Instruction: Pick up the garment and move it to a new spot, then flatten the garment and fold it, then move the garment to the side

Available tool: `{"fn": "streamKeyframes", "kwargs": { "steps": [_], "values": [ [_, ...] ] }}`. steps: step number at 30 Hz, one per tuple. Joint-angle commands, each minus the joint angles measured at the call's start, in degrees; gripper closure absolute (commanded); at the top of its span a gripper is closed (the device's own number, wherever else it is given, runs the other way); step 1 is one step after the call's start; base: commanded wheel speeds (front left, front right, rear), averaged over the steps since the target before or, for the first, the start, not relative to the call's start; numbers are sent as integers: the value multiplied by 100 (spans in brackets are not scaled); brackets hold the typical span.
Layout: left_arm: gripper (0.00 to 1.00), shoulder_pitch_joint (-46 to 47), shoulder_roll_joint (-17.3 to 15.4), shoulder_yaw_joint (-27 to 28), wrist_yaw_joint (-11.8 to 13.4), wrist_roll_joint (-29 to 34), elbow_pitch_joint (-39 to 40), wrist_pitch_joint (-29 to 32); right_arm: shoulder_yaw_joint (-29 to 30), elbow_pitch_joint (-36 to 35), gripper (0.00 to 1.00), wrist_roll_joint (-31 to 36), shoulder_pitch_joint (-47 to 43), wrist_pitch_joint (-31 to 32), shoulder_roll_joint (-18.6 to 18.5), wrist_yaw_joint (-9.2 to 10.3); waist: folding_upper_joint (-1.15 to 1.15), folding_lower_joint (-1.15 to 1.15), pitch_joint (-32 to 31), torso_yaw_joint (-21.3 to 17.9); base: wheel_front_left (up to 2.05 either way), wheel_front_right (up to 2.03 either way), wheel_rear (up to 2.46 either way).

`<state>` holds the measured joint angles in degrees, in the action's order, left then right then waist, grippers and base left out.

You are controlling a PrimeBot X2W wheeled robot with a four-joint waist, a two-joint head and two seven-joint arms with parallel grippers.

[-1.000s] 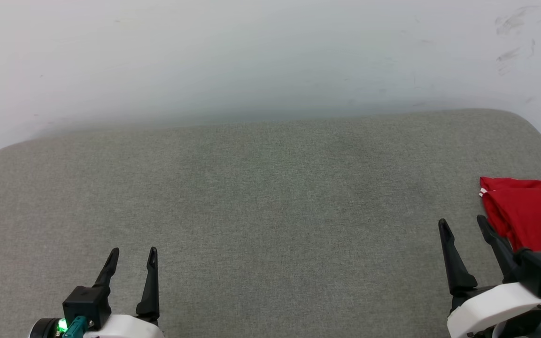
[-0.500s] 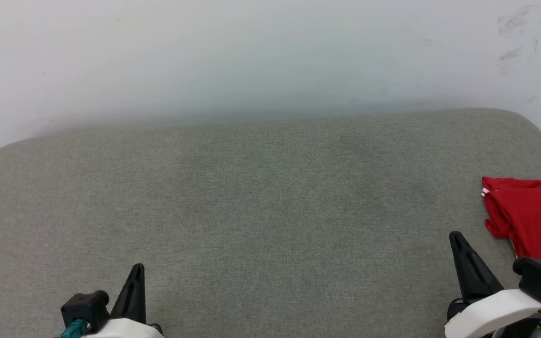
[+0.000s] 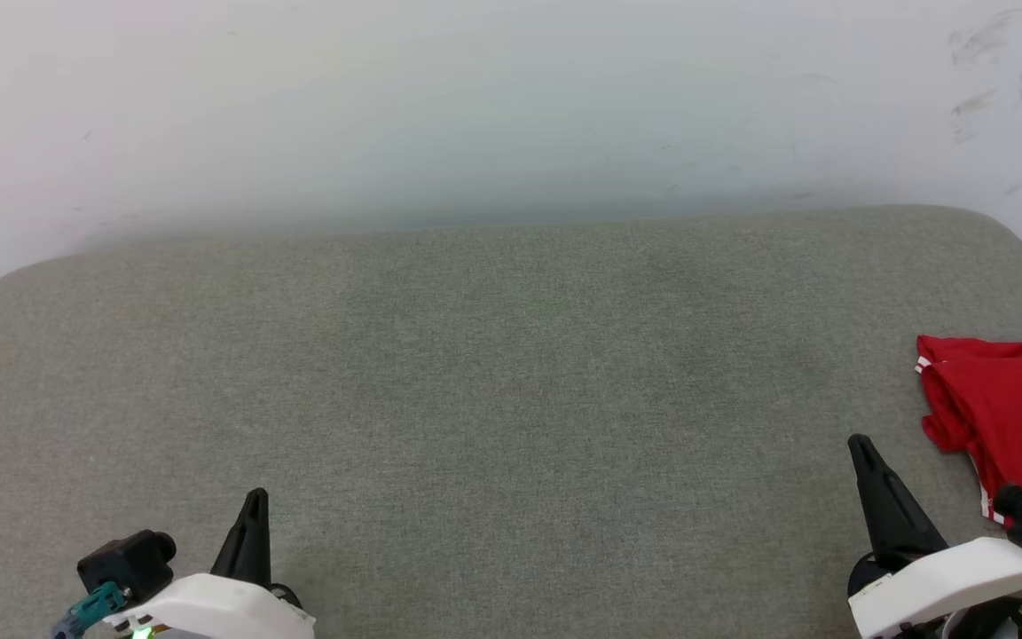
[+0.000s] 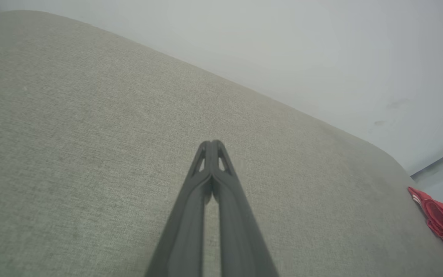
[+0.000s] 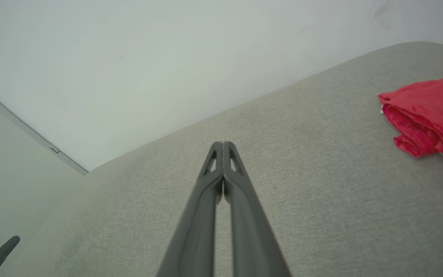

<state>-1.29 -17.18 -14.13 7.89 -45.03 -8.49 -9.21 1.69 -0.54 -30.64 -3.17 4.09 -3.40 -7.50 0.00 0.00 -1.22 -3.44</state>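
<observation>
Two dark long-fingered grippers, my left gripper [image 3: 254,497] and right gripper [image 3: 860,444], are pressed together on nothing, and the bunched red cloth garment [image 3: 1008,399] at the right edge of the grey fabric cushion [image 3: 511,373] looks soft and floppy, so I would pinch its near fold.

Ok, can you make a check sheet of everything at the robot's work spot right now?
surface: grey fabric cushion, smooth, with rounded corners.
job's things: red garment lying bundled at the right edge, not gripped.
clutter: nothing seen.
grippers: left gripper shut and empty; right gripper shut and empty, near the garment but apart from it.
cables: teal plug at the left wrist.
surroundings: white wall with scuff marks.
</observation>
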Motion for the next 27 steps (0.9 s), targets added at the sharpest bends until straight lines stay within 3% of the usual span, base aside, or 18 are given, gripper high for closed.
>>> {"fn": "streamKeyframes", "kwargs": {
  "steps": [1, 27],
  "values": [
    [100, 176, 13, 113, -62, -165, 46, 34, 22, -22, 100, -228, 201, -5, -44, -1, 0, 0, 2, 4, 0, 0, 0],
    [100, 393, 465, 750, -592, -1820, -158, 531, 120, 493, 100, -2374, 473, 34, -65, 0, 0, 0, 37, 91, 0, 0, 0]
  ]
}}
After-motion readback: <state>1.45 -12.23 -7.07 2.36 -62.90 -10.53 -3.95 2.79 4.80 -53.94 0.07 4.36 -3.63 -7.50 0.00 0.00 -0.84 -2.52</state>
